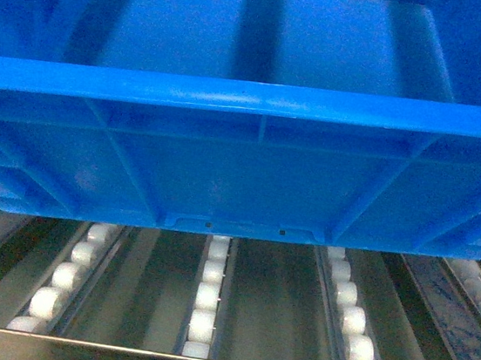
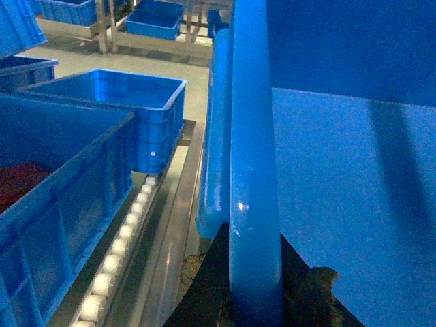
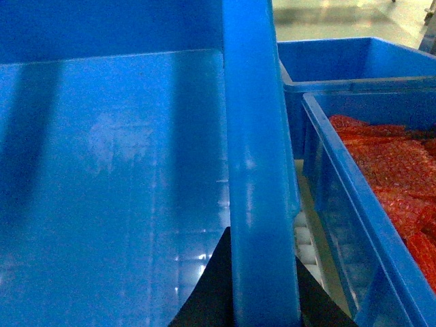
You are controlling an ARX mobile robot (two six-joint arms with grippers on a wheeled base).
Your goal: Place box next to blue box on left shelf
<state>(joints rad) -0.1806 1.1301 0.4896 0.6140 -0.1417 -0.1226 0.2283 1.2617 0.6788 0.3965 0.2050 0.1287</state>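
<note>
The box (image 1: 243,158) is held up just above the left shelf (image 1: 209,295), its long ribbed wall filling the head view and its empty floor showing over the thick rim. Under its bottom edge the white roller lanes run forward between grey rails, and whether the base touches any roller cannot be told from here (the far part of the deck is hidden behind the wall).

Each arm grips one short end. In the left wrist view the left gripper (image 2: 253,293) straddles the rolled rim, a dark finger showing on either side of it, so the fingers are pinching the rim. The right gripper (image 3: 262,300) does the same at the other end, dark fingers either side of the rim there.

Neighbours stand on both flanks. To the left, a blue crate with reddish contents (image 2: 54,211) sits on the rollers, with an empty blue crate (image 2: 119,109) behind it. To the right, another blue crate full of red pieces (image 3: 381,204) stands just beside the carried box, with a further blue crate (image 3: 340,68) behind.

As a judgement, the carry is done and the box is lined up in the gap between the crates. What is left is lowering it onto the rollers, letting go of both rims and drawing the arms back.
</note>
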